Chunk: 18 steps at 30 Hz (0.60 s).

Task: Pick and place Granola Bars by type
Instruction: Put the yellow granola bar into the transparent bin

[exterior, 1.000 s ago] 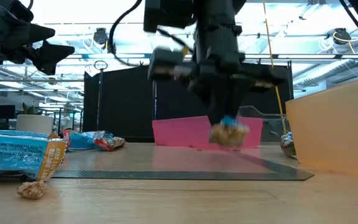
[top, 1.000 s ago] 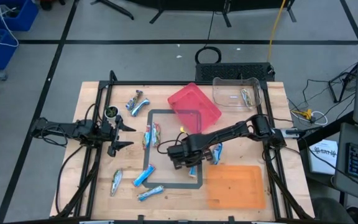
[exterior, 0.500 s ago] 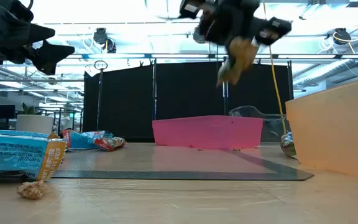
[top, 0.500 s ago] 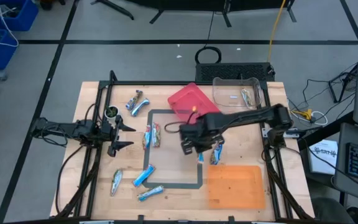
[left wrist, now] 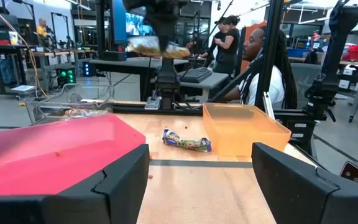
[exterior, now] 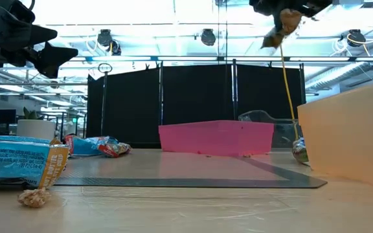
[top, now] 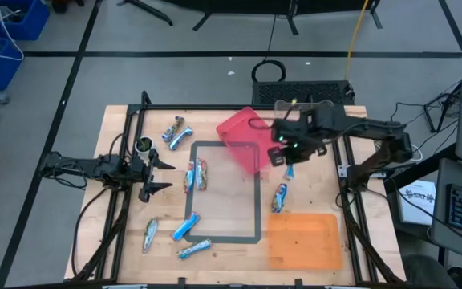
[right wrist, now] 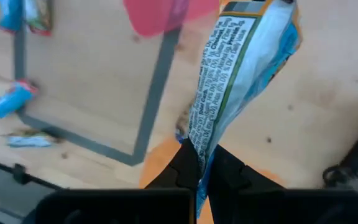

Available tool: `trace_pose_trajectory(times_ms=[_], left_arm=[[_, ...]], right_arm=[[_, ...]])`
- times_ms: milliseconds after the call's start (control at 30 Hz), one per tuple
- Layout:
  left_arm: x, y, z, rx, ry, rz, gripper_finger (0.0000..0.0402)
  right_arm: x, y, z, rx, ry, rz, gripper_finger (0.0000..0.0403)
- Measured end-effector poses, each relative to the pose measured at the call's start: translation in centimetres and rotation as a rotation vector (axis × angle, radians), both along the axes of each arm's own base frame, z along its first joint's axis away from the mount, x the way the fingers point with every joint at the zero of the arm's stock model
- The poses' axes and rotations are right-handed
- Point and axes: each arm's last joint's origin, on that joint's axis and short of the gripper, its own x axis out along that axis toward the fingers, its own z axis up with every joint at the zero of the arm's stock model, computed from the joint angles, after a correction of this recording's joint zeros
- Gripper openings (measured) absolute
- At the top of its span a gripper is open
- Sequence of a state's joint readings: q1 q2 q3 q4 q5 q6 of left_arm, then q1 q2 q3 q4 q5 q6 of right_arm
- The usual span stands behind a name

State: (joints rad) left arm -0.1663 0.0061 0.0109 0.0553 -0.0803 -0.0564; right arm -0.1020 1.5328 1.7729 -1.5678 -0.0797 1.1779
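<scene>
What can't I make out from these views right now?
- High view: the right gripper is motion-blurred, so the carried bar's type is unclear.
- Low view: the gripper is cut off by the top edge.
- High view: what lies in the clear bin is too small to identify.

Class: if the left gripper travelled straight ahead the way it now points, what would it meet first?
Possibly the orange bin, beyond the loose bar ahead of the open left gripper; depth is unclear, and the gripper may pass above its rim.

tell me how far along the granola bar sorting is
Early. Done: one bar lies in the clear bin. In hand: the right gripper is shut on a blue bar, raised beside the pink bin. Left: loose bars remain on the table; the orange bin looks empty. Left gripper waits open.
</scene>
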Motion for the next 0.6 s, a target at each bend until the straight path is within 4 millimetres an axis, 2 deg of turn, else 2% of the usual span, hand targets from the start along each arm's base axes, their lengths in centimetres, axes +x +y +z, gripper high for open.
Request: trace_pose_trajectory(times_ms=[133, 600], left_arm=[[0.0, 0.0, 0.0, 0.0, 0.001, 0.0, 0.0282], [0.0, 0.0, 0.0, 0.0, 0.0, 0.0, 0.0287]], right_arm=[[-1.0, -1.8, 0.6, -0.03, -0.026, 0.022, 0.0005], [-3.8, -9.3, 0.7, -0.141, -0.022, 0.16, 0.0004]])
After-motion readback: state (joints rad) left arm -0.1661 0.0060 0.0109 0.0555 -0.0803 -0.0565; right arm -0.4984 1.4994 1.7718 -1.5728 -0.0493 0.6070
